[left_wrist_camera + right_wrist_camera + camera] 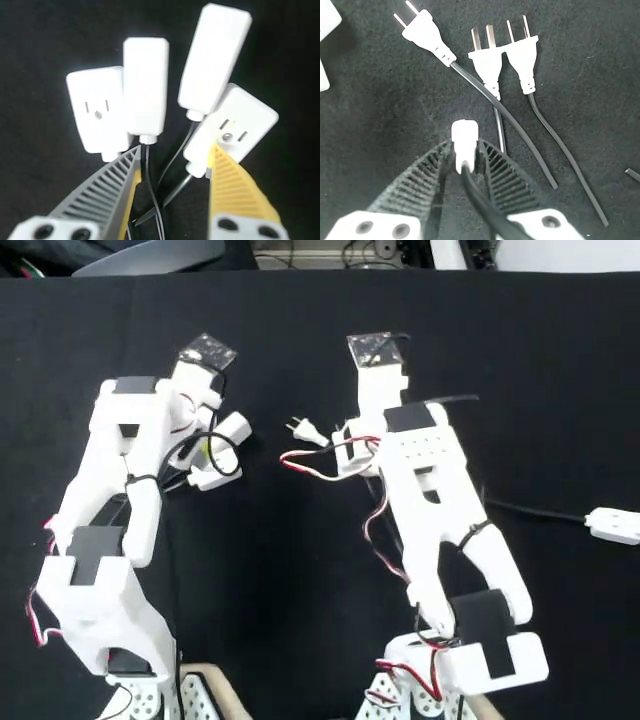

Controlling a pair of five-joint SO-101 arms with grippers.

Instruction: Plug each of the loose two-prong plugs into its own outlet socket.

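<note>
We saw the sockets (pixel 97 110) crowded together, black cords (pixel 149 172) between them. Beside the loose plugs (pixel 487 62) the table (pixel 600 75) gave room.

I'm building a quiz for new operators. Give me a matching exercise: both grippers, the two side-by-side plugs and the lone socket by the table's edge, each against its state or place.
1 left gripper
2 right gripper
3 side-by-side plugs
4 lone socket

a shut on a plug
b at the table's right edge
c open over the sockets
d loose, prongs bare

Pairs: 1-c, 2-a, 3-d, 4-b.
</note>
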